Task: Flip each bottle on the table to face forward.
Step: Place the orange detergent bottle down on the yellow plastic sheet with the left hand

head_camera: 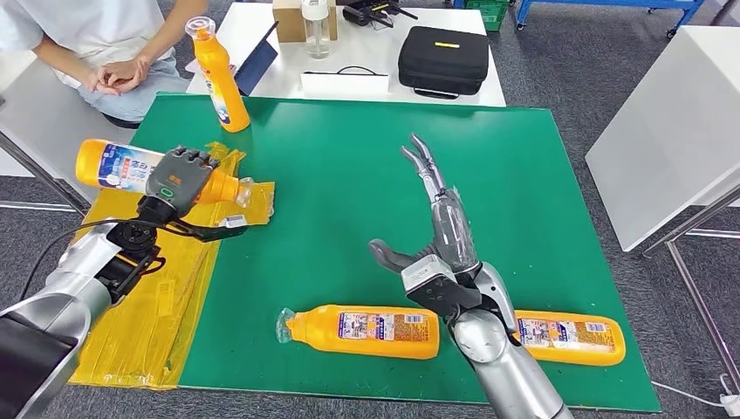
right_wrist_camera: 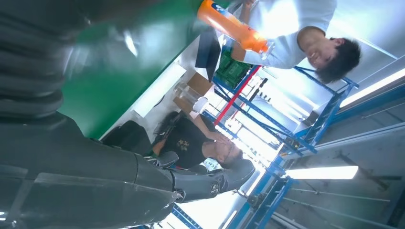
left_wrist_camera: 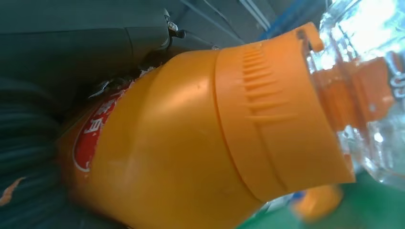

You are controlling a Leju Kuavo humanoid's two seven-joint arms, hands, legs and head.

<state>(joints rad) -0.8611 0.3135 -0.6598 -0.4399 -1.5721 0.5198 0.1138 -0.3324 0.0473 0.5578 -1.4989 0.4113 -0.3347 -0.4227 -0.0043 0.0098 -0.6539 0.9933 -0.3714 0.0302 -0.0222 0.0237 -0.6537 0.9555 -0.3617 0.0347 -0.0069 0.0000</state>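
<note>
Four orange bottles face you: your left hand point(head_camera: 179, 177) grips one point(head_camera: 118, 166) above the yellow sheet point(head_camera: 157, 297), two lie near your open right hand point(head_camera: 436, 249), one stands far.

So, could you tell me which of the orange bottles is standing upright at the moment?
The orange bottle at the far left corner of the green mat. The left hand holds one sideways, and two others lie flat along the near edge.

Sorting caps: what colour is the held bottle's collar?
Orange collar, clearest in left wrist view.
</note>
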